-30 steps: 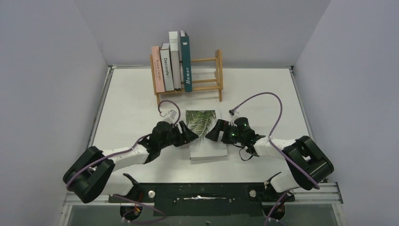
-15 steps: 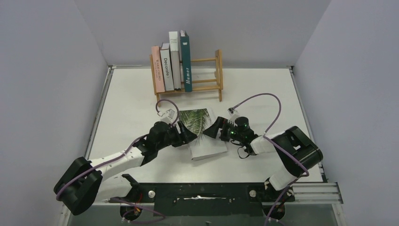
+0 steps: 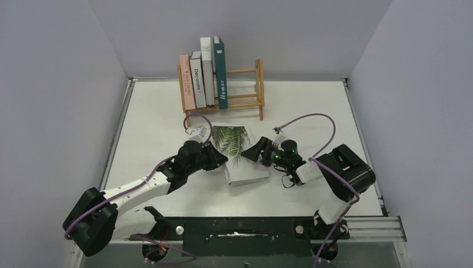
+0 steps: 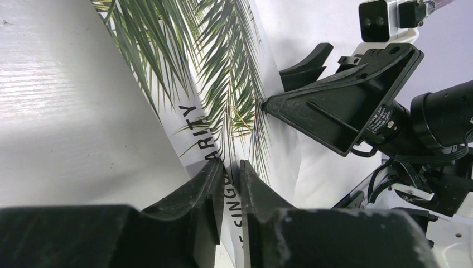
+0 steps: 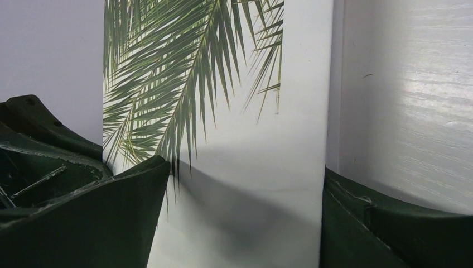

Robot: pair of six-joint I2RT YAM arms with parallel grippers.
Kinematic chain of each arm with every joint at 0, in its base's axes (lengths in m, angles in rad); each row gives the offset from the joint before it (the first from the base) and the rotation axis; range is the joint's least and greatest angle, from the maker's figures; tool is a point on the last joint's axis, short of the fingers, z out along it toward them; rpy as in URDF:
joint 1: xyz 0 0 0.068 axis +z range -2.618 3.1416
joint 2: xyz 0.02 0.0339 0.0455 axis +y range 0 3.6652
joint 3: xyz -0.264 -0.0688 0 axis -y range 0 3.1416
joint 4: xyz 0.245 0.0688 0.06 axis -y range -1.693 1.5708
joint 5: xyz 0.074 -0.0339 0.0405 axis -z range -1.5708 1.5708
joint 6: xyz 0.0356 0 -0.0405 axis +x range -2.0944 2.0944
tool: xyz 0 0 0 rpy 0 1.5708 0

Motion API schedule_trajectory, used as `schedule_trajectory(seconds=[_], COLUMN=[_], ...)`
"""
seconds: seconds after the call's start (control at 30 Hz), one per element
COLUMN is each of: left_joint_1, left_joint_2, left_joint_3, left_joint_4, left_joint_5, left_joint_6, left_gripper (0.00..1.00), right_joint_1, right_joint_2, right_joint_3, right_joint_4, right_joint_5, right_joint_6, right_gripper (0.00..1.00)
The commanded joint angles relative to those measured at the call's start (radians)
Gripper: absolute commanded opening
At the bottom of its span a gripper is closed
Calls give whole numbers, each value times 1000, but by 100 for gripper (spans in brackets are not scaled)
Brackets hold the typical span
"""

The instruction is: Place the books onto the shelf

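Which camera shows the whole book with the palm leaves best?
The top external view: there the palm-leaf book shows almost whole, with all its edges. The left wrist view shows only its spine lettering and some leaves up close. The right wrist view shows only a slice of its leafy cover.

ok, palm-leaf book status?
Left jaws shut on spine of white palm-leaf book. Right jaws open, tip on its cover. Four books on light-wood slatted shelf, right end free. Nothing between book and shelf.
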Motion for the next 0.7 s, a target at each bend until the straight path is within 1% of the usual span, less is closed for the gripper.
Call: schedule_trajectory(seconds=[0.0, 0.1, 0.2, 0.3, 0.4, 0.43, 0.53, 0.67], left_joint_1=[-44, -45, -48, -55, -61, -62, -70, -83], left_joint_2=[-5, -10, -26, -50, -67, -69, -70, -65], left_joint_3=[72, 70, 73, 102, 130, 136, 148, 158], left_joint_4=[204, 215, 212, 161, 116, 109, 99, 89], left_joint_5=[81, 78, 68, 47, 32, 32, 30, 21], left_joint_6=[-35, -32, -28, -12, 2, 3, 4, 5], left_gripper=[9, 0, 0, 0, 0, 0, 0, 0], right_joint_1=[55, 54, 47, 18, -18, -31, -75, -134], right_joint_2=[-14, -19, -32, -71, -134, -169, -241, -330], right_joint_3=[-9, -17, -23, -37, -38, -34, -21, -8], right_joint_4=[103, 106, 92, 46, -63, -131, -272, -416], right_joint_5=[-159, -157, -147, -127, -100, -87, -45, 1], right_joint_6=[24, 25, 23, 5, -43, -64, -125, -186], right_gripper=[84, 84, 85, 87, 89, 89, 91, 93])
